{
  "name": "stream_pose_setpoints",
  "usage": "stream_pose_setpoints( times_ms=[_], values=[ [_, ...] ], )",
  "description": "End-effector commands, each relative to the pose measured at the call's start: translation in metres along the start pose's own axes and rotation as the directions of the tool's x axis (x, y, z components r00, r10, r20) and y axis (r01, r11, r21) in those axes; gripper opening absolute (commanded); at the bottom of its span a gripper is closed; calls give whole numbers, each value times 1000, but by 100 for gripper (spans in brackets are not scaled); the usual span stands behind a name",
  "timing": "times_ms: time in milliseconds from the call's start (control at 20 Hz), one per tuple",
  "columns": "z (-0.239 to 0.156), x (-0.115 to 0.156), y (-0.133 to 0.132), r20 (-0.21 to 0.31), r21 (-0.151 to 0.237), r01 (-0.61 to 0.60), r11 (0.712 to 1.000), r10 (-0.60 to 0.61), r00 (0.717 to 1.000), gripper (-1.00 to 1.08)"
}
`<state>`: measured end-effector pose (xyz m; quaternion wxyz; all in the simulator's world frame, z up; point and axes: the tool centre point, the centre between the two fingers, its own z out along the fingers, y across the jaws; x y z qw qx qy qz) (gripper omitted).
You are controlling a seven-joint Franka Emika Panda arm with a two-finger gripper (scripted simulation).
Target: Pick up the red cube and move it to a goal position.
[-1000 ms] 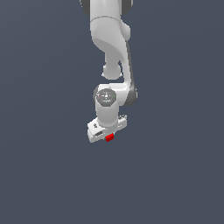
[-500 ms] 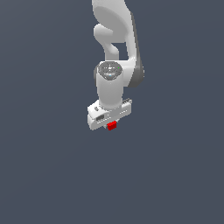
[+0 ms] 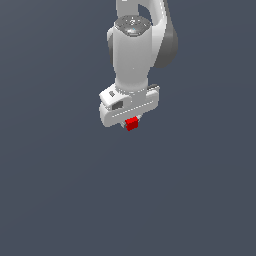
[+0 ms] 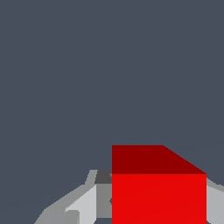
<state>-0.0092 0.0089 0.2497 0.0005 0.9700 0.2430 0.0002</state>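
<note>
Below the white arm (image 3: 134, 45), in the upper middle of the exterior view, hung the gripper (image 3: 131, 121), pointed downward and pinched on the red cube (image 3: 132, 123). Peeked out under the wide white hand body, that cube, its top and front faces showing almost whole between the fingers. Sat slightly toward the exterior view's right of the hand's centre, directly beneath the wrist.

All around lay plain dark grey-blue background (image 3: 60, 190), unbroken and without any visible table edge, wall line or shadow. Could not tell from either view whether a surface lay beneath, nor how high the cube was held. Open on every side of the hand: toward the exterior view's left, toward its right, and through the whole lower half of that view.

In the wrist view, filled one corner of the frame, the red cube (image 4: 158, 197), bright on its facing side and darker on its upper face, edges crisp and straight. Pressed close against it on one flank, a pale grey finger (image 4: 83, 203); on the other flank, only a sliver of grey (image 4: 215, 201) at the frame's border, touching the cube's side. Beyond the cube, the same flat grey-blue field.
</note>
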Motion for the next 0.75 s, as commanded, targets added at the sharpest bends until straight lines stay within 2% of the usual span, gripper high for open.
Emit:
stream_pose_setpoints(
  times_ms=[0, 350, 700],
  values=[
    [-21, -2, -4, 0, 1, 0, 1000, 0, 1000, -100],
    [-56, -3, -10, 0, 1, 0, 1000, 0, 1000, -100],
    [-61, -2, -10, 0, 1, -1, 1000, 1, 1000, -100]
  ],
)
